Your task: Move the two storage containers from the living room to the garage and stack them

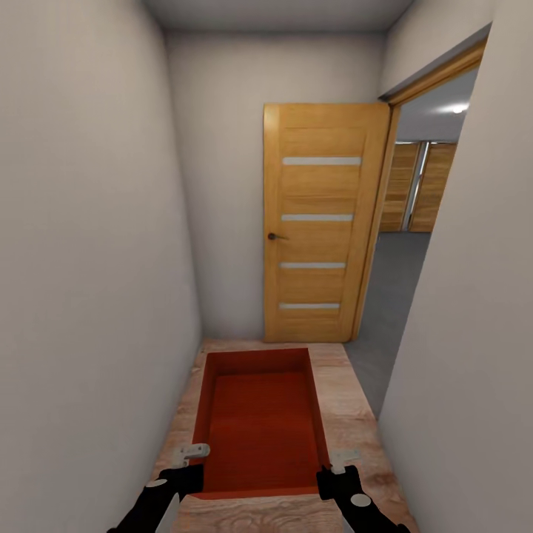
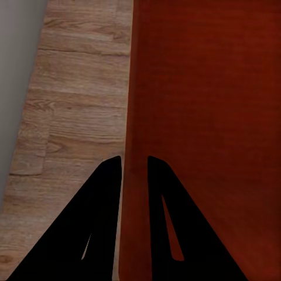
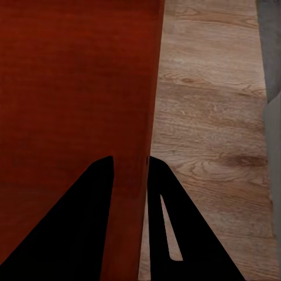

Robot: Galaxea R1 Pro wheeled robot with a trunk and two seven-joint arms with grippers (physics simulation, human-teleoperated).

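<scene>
Orange-red lidless rectangular storage container point(image 1: 260, 422) carried level, left hand point(image 2: 134, 175) and right hand point(image 3: 129, 172) each clamping a side wall, heading toward wooden door point(image 1: 322, 222).

Soft even light; slightly blurry renders.

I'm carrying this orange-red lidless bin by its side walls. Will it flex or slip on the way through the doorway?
The orange-red lidless bin looks rigid; its thin walls stay straight. It is probably light, being empty. The left gripper and right gripper each pinch one smooth wall, so it may slip or tilt if jolted.
</scene>
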